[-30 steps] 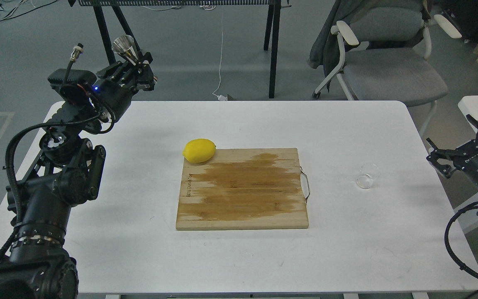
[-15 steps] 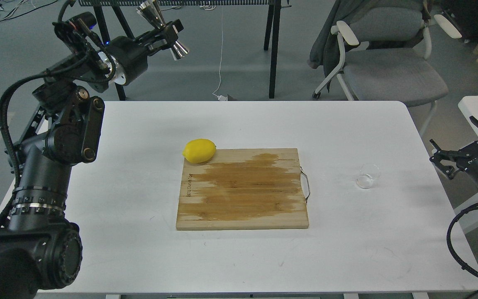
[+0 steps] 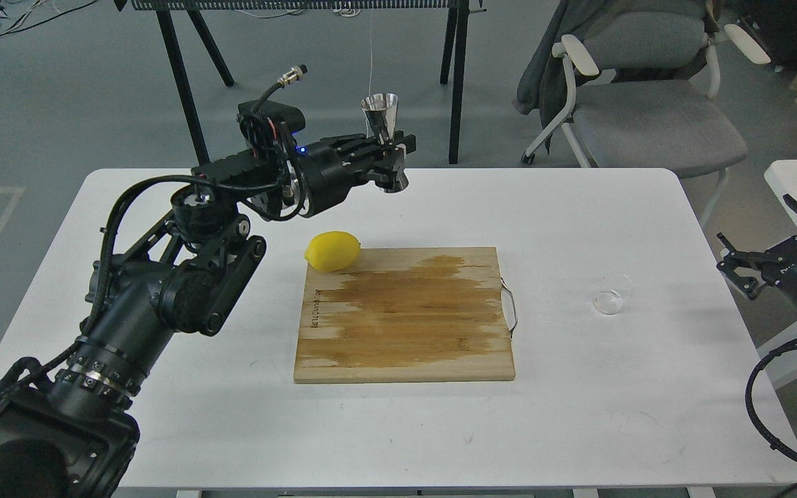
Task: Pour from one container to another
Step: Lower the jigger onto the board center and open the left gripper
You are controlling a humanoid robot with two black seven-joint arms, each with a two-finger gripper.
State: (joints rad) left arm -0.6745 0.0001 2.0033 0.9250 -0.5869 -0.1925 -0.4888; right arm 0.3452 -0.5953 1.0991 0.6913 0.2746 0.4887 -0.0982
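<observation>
The left jaws (image 3: 393, 151) were clamped on the narrow waist of the steel jigger (image 3: 385, 138), which stood nearly upright in the grip, its open upper cone pointing up and its lower cone showing just beneath the fingers. The jigger hung in the air over the far part of the desk (image 3: 163, 387), beyond the lemon (image 3: 333, 250) and well apart from it. Behind the grip, the left arm (image 3: 163, 297) ran back and down toward the near left corner of the view, a small blue light glowing on the wrist housing.

The right jaws (image 3: 775, 252) sat apart and held nothing, hovering off the right edge of the desk (the fingers were spread, seen partly end-on). The clear cup (image 3: 611, 292) stood on the desk near them, to their left, well clear of any contact; whether it held liquid could not be told.

Between the two arms lay a wooden cutting board (image 3: 404, 315), flat on the desk, with a darker wet-looking patch across its middle and a thin metal handle on its right side. The lemon rested at the board's far left corner, overlapping its edge. The cup stood to the right of the board, apart from the handle. Beyond the desk, a grey office chair (image 3: 647, 111) stood on the floor.
</observation>
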